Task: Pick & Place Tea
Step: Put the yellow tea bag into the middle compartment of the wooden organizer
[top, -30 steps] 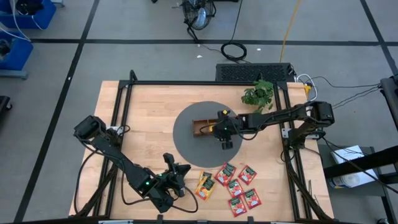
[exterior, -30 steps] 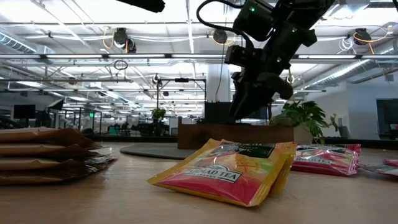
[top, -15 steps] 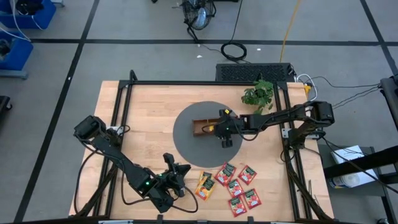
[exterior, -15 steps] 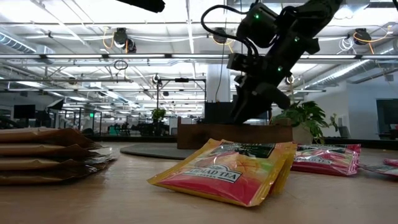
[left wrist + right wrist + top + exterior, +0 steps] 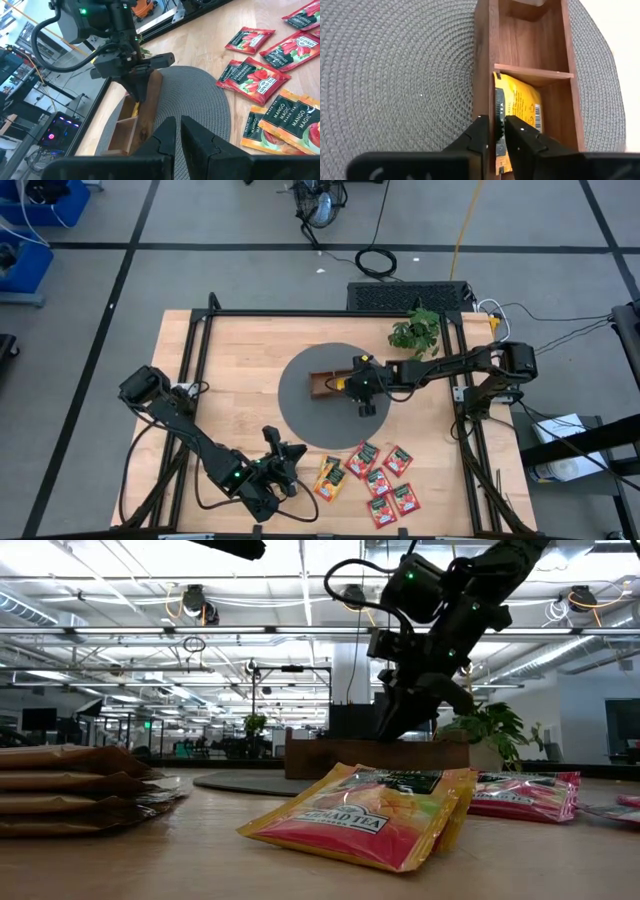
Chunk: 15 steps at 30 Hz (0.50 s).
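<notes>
1. The tray (image 5: pixel 330 385) sits on the grey mat (image 5: pixel 300 415) in the middle of the counter (image 5: pixel 230 360); everything below is placed from it.
2. The right pincer (image 5: pixel 499 131) is right at the tray, over its middle compartment. Its fingers are drawn almost together, and the right wrist view shows a yellow sachet (image 5: pixel 517 107) lying in that compartment just under and beyond the tips. I cannot tell whether the fingers are pinching its edge or have let go.
3. The left pincer (image 5: pixel 177 131) hangs well away from the tray, over the counter's near edge, fingers nearly closed with nothing between them.
4. Done so far, as far as can be seen: one yellow sachet is in the tray. The compartment beyond it is empty.
5. Left to do: the red sachets (image 5: pixel 385 480) lie in a loose cluster on the bare counter off the mat, well apart from the tray, with the orange sachets (image 5: pixel 329 477) just beside them.
6. My reading: the task is at an early stage, with most of the tea not yet moved.
</notes>
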Each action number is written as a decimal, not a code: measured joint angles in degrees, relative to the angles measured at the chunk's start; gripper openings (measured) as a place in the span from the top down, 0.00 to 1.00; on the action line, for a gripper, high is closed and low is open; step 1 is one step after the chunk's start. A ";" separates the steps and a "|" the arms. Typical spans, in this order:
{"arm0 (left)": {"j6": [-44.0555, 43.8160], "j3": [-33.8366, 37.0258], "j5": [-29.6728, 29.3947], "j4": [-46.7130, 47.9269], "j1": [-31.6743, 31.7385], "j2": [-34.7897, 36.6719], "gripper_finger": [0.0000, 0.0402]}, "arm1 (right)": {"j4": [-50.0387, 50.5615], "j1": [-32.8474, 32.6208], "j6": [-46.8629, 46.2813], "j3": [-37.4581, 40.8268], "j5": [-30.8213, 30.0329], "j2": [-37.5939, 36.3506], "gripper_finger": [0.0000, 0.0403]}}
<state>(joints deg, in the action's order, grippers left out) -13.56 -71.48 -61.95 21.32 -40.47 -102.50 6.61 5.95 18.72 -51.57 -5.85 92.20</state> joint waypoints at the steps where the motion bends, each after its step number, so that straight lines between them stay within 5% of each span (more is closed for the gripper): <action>1: 0.00 0.00 0.00 -0.02 0.00 0.00 0.91 | 0.00 0.02 0.01 0.00 -0.03 0.00 0.91; 15: 0.09 0.00 0.00 -0.09 0.06 0.00 0.91 | 0.26 0.33 0.96 -0.57 -3.08 -0.07 1.00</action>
<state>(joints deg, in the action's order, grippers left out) -13.47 -71.48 -61.95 21.23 -40.41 -102.50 6.87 6.28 19.68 -52.14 -8.93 92.14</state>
